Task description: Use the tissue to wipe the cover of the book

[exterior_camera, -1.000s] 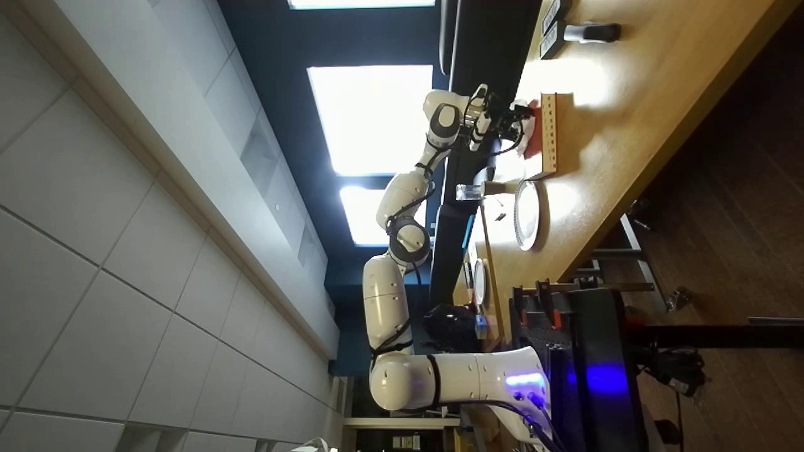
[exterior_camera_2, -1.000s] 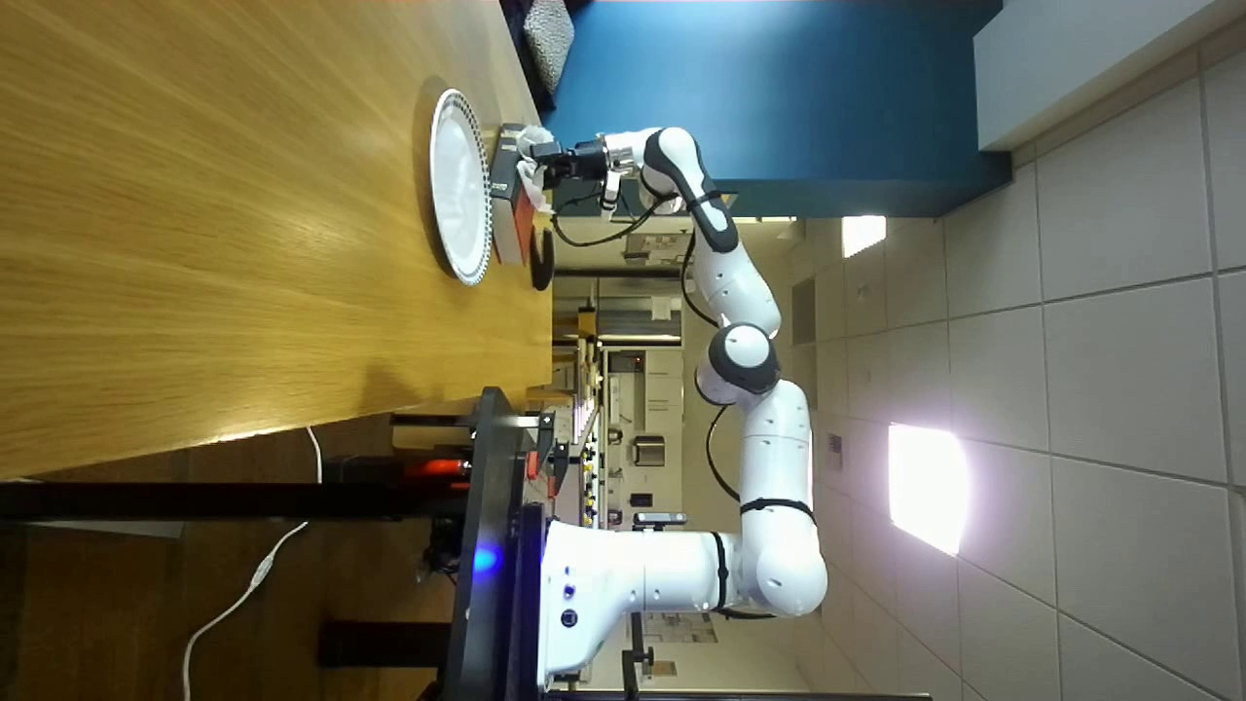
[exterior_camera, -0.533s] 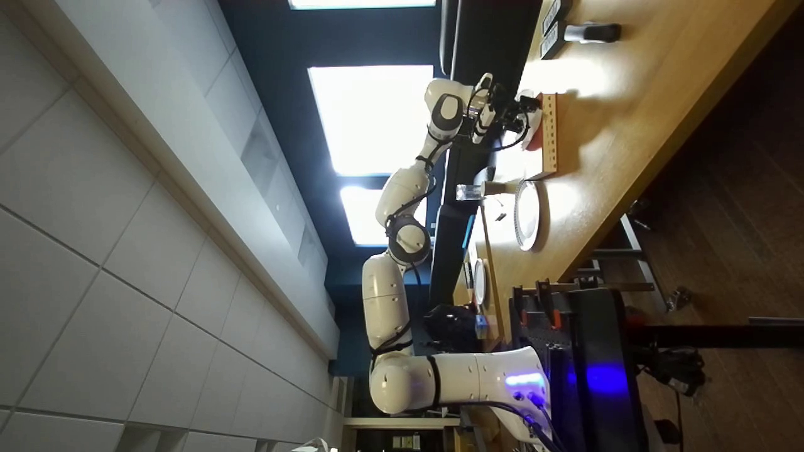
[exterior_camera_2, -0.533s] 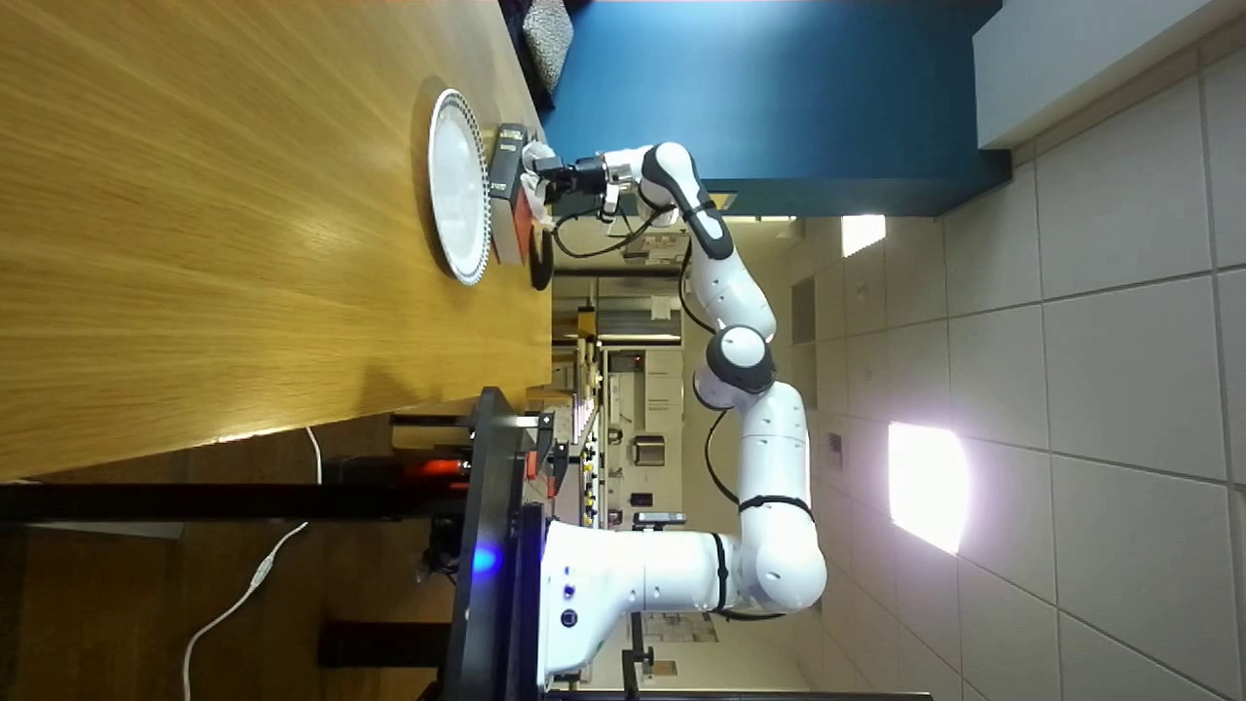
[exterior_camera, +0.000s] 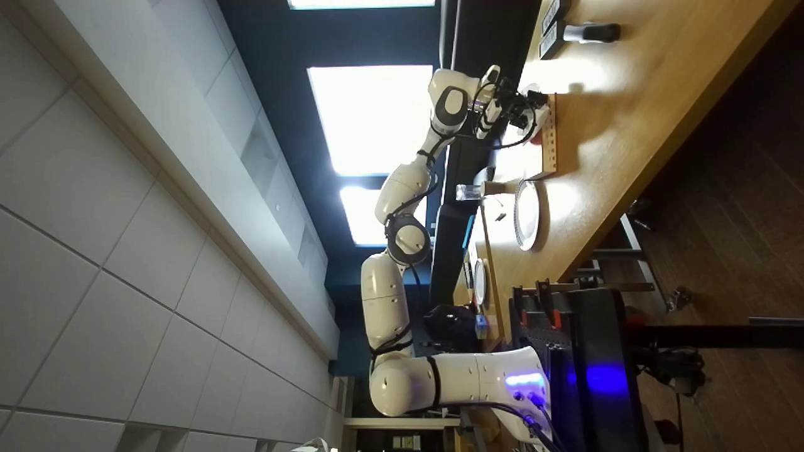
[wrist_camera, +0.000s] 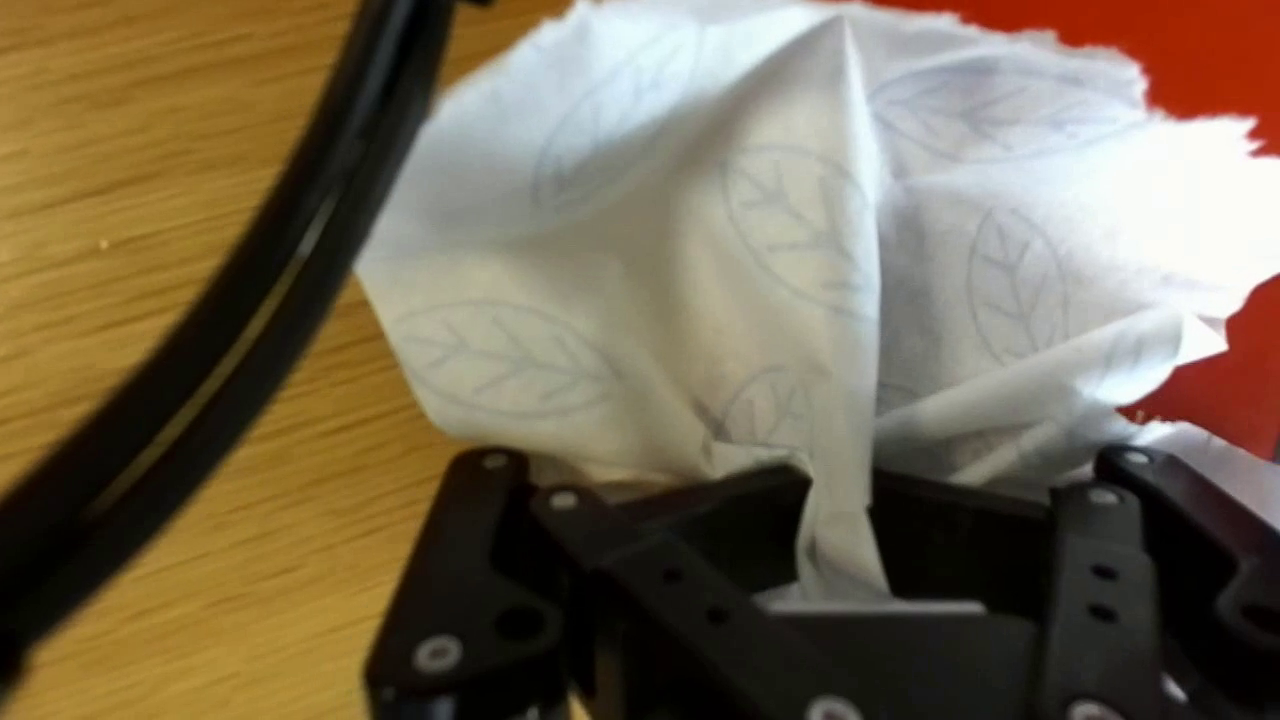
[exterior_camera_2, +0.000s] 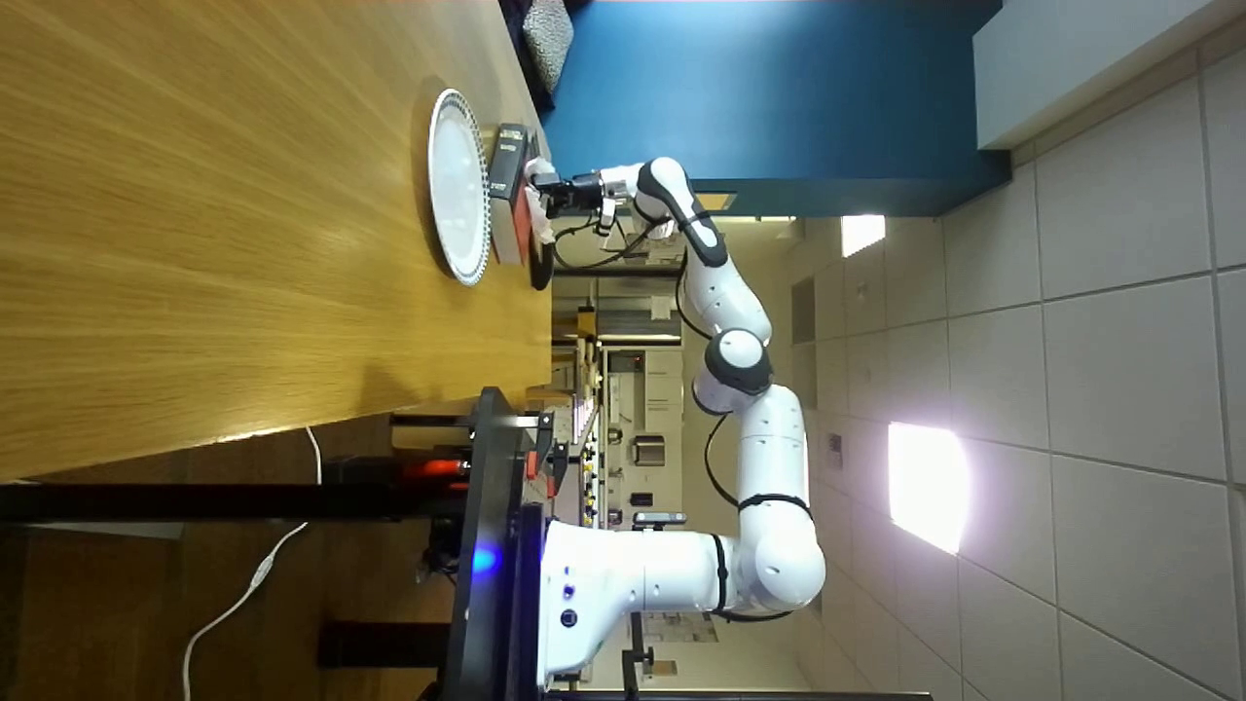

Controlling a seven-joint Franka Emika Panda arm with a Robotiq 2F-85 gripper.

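Note:
The book lies flat on the table, with a red cover in the wrist view and a dark spine in an exterior view. My gripper is shut on a white leaf-patterned tissue, a fold of which runs between the black fingers. Spread out, the tissue covers part of the red cover, while bare wood shows beyond its left side. In an exterior view the gripper stands low over one end of the book; whether its fingertips touch the cover I cannot tell.
A white plate sits close beside the book. Near it stand a wooden-looking cup and a clear container. Dark boxes and a grey-black item lie farther along the table. A black cable arcs past the gripper.
The gripper and tissue have slid across the book, up and to the right in an exterior view and downward in the picture of another. The book and plate have stayed put.

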